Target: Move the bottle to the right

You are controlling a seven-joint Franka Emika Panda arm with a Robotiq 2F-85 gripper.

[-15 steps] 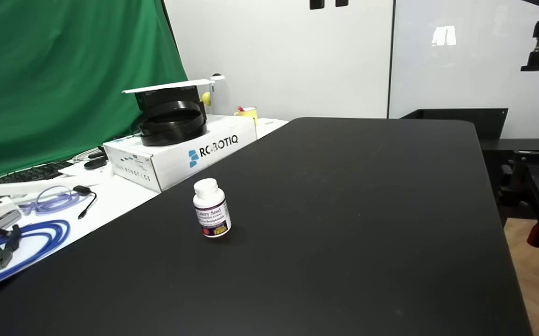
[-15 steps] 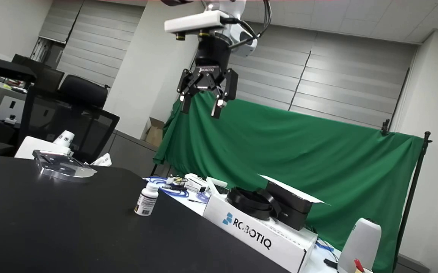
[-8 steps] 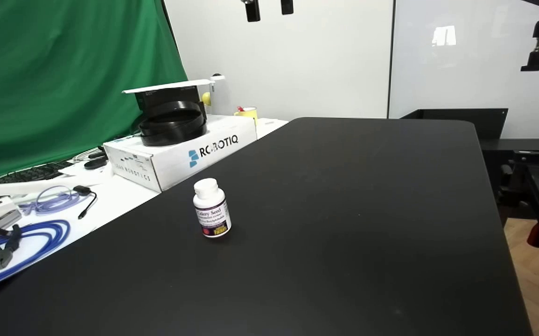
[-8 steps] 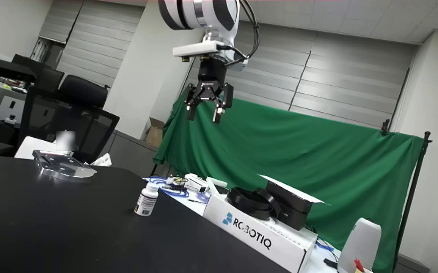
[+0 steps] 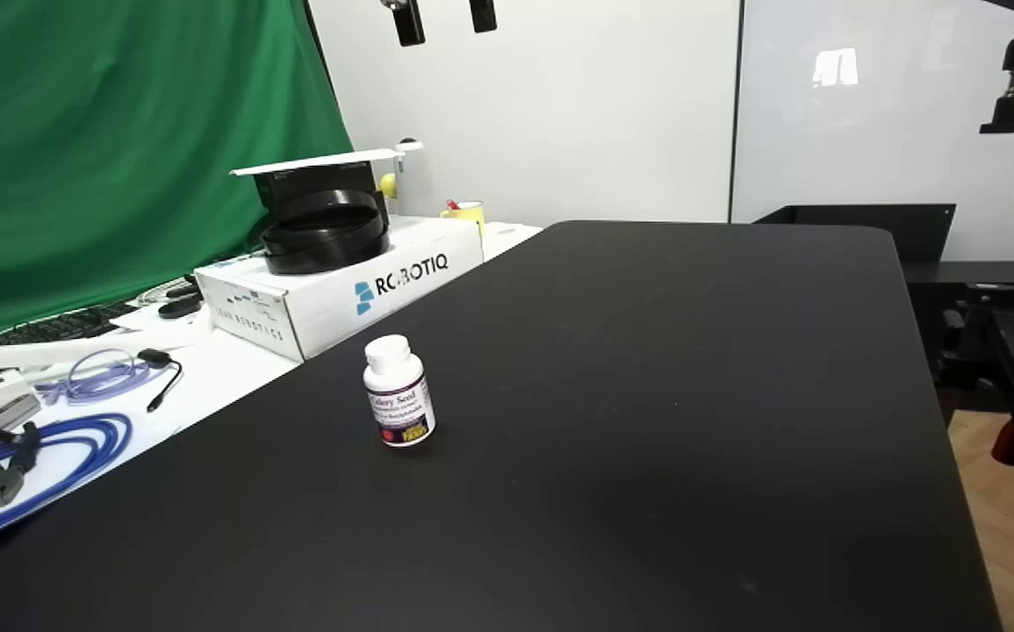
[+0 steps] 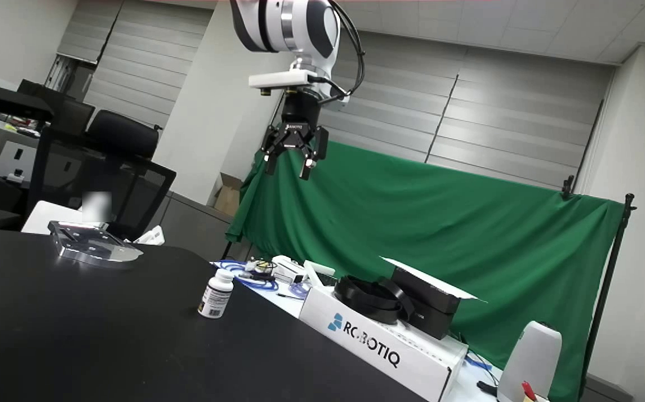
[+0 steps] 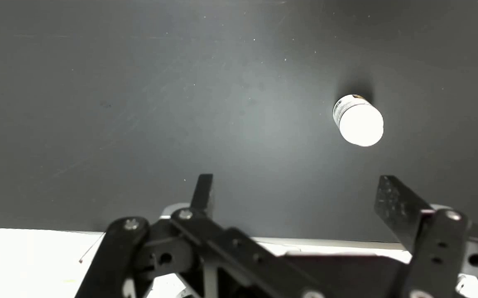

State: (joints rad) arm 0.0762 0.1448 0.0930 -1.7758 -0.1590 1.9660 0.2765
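The bottle is small and white with a white cap and a dark reddish label band. It stands upright on the black table and shows in both exterior views [image 5: 399, 393] [image 6: 216, 294]. In the wrist view the bottle [image 7: 359, 120] is seen from above, right of centre, beyond the fingertips. My gripper [image 7: 297, 178] is open, with nothing between its fingers. It hangs high above the table, well apart from the bottle, as an exterior view shows [image 6: 287, 172]. Only its fingertips [image 5: 447, 28] show at the top edge of an exterior view.
A white Robotiq box [image 5: 384, 272] with black rings [image 5: 327, 233] on it stands on a white table beside the black table [image 5: 647, 369]. Blue cables [image 5: 76, 448] lie there too. A clear plate [image 6: 93, 245] sits on the black table in an exterior view.
The open fingers have moved left and slightly down in an exterior view. The arm also looks smaller, farther from the camera, in an exterior view. The bottle has not moved.
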